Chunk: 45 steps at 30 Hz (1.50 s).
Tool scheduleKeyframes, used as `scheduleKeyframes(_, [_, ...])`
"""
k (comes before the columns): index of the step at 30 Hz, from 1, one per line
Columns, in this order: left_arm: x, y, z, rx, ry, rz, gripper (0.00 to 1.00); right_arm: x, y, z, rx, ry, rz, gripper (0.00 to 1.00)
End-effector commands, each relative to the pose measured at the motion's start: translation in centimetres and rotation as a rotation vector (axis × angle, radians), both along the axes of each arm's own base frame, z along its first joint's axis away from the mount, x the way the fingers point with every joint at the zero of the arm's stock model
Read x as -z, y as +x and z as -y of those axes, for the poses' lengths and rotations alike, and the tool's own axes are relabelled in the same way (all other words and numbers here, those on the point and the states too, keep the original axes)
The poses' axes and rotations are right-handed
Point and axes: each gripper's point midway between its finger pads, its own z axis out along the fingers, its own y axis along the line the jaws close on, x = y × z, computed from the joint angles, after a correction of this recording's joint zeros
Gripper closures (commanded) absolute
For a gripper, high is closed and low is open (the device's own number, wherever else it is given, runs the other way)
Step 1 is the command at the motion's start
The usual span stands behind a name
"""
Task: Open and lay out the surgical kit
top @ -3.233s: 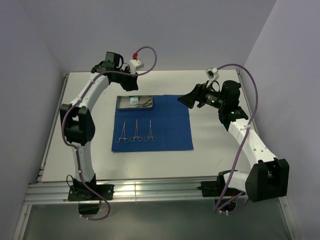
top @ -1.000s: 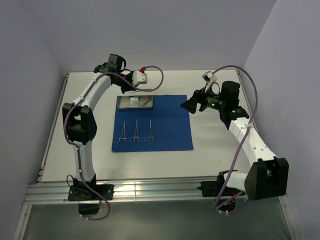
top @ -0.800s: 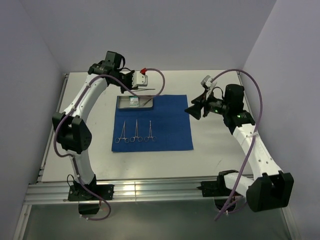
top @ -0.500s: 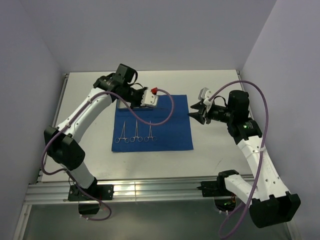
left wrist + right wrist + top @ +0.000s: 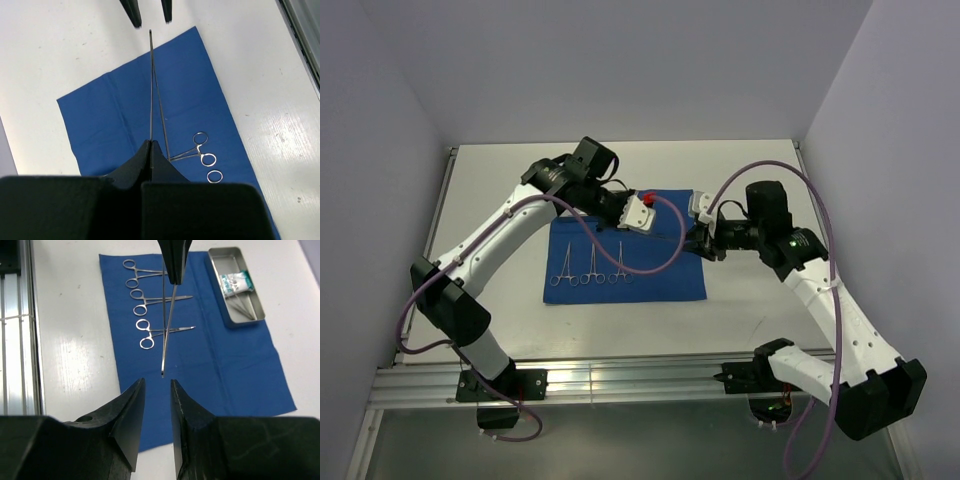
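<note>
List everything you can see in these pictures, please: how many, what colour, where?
royal-blue cloth wrap: one, blue, spread on the table.
shallow rectangular steel tray: one, silver, cloth's far left corner.
small white-green packet: one, in the tray.
slim steel instruments: seemingly two, silver, in the tray.
ring-handled steel clamps: three, silver, rowed on the cloth.
long slim steel tweezers: one, silver, held above the cloth.
white table: one, under everything.
left fingers: two, black, shut on the tweezers.
right fingers: two, black, open, just short of the tweezers' tip.
</note>
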Motion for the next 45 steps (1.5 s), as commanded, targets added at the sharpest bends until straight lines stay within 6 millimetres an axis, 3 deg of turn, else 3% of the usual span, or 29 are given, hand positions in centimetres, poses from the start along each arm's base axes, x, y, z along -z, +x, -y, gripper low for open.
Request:
scheduleKeyframes(1, [-2.3,-0.8,0.5,0.006,-0.032,0.019,1.00,-1.3,0.2,-0.4,-0.011,-0.016,0.027,0.66])
scheduleKeyframes(24, [-1.0,-0.9,1.8,-0.013,0.048,-0.016,1.00,-1.5,0.7,-1.5,0.007,-0.009,-0.064,0.74])
scheduleKeyframes(36, [-1.3,-0.7,2.1,-0.014,0.041,-0.016,1.00,0.1,0.7,-1.4,0.016,-0.045,-0.103,0.76])
scheduleKeyframes(41, [-1.2,-0.7,2.0,-0.009,0.044,-0.015,1.00,-0.2,0.9,-1.5,0.027,-0.028,-0.099,0.88])
scheduleKeyframes(43, [-1.1,-0.7,2.0,-0.007,0.045,-0.013,1.00,-0.4,1.1,-1.6,0.032,-0.022,-0.092,0.98])
scheduleKeyframes(45, [-1.0,-0.6,2.0,-0.015,0.043,-0.010,0.96,-0.4,1.5,-1.6,0.052,-0.017,-0.088,1.00])
